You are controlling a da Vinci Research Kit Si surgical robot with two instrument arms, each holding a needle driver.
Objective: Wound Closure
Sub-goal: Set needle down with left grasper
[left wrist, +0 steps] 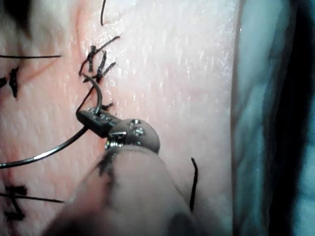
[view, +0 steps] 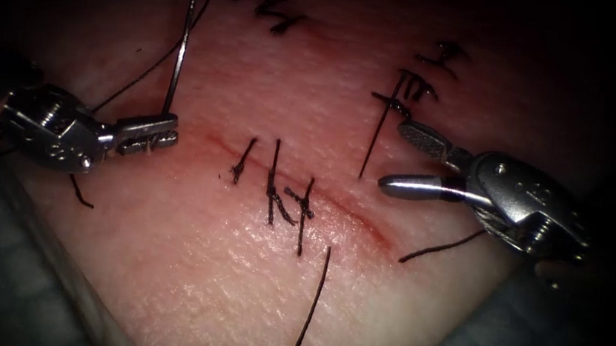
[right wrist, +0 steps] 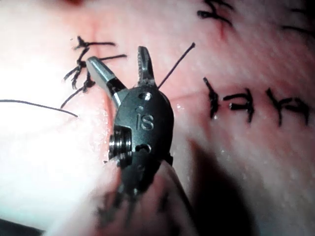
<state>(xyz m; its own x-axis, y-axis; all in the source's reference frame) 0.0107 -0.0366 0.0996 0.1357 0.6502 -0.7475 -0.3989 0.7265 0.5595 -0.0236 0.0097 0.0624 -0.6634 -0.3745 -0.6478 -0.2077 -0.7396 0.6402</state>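
Observation:
The tissue (view: 224, 277) carries a slanted cut (view: 363, 222) crossed by three dark stitches (view: 274, 181). At the cut's left end my left tool (view: 149, 133) is shut on the curved needle (view: 178, 57), gripping it near one end. The needle's long part rises away from the jaws, above the tissue and not in it. In the left wrist view the left tool (left wrist: 93, 118) holds the needle (left wrist: 49, 152), whose short hooked end lies near the stitches (left wrist: 98, 61). Thread (view: 137, 80) trails from the needle's far end. My right tool (view: 393, 154) (right wrist: 118, 56) stands open right of the cut, holding nothing.
Loose cut thread ends lie on the tissue, one below the cut (view: 315, 307), one by the right tool (view: 439, 248), one under the left tool (view: 79, 194). Older stitch rows (view: 420, 82) sit beyond the right tool. Grey drape (view: 1, 280) borders the tissue.

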